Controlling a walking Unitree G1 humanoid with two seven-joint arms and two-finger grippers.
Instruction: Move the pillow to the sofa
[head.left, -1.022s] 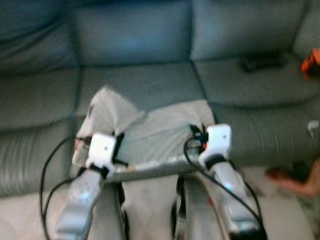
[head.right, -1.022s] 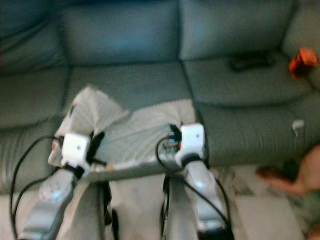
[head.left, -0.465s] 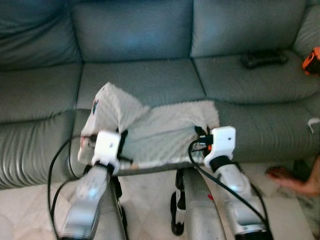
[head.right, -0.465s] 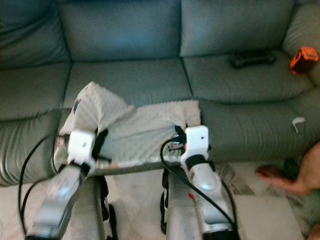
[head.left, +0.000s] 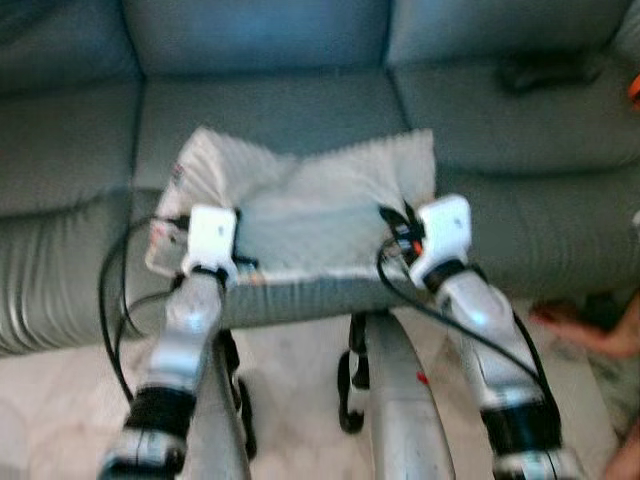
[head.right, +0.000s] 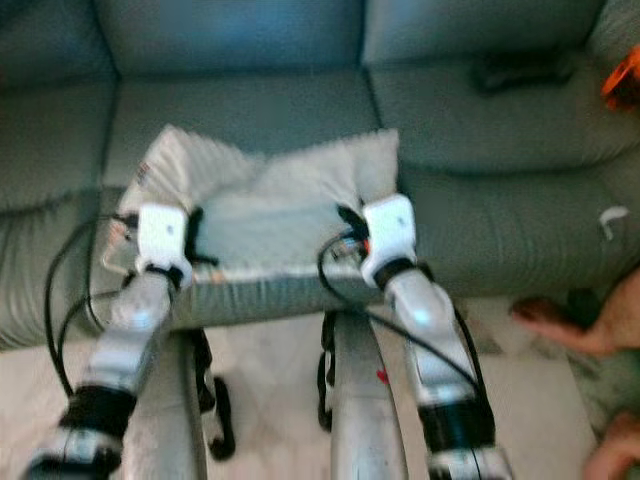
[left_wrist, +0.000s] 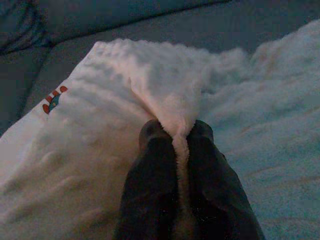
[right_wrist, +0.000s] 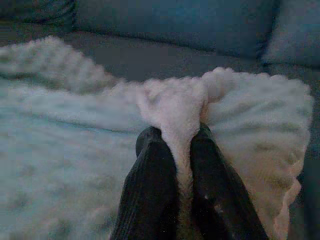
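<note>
The left gripper (left_wrist: 181, 142) pinches a ridge of the pillow (head.left: 320, 205) tight between its fingers (left_wrist: 155, 165); the right gripper (right_wrist: 182, 137) is clamped on a fold of the same fleecy cover; the pillow sags between the two, over the sofa (head.left: 260, 110) seat's front edge. Beyond the jaws lies more of the cover. Only thin folds are held, so the cover could slip free, or the pillow tip off the edge toward the floor.

Both arms reach forward, left gripper (left_wrist: 176, 135) and right gripper (right_wrist: 176, 135) fingers pinched closed.
</note>
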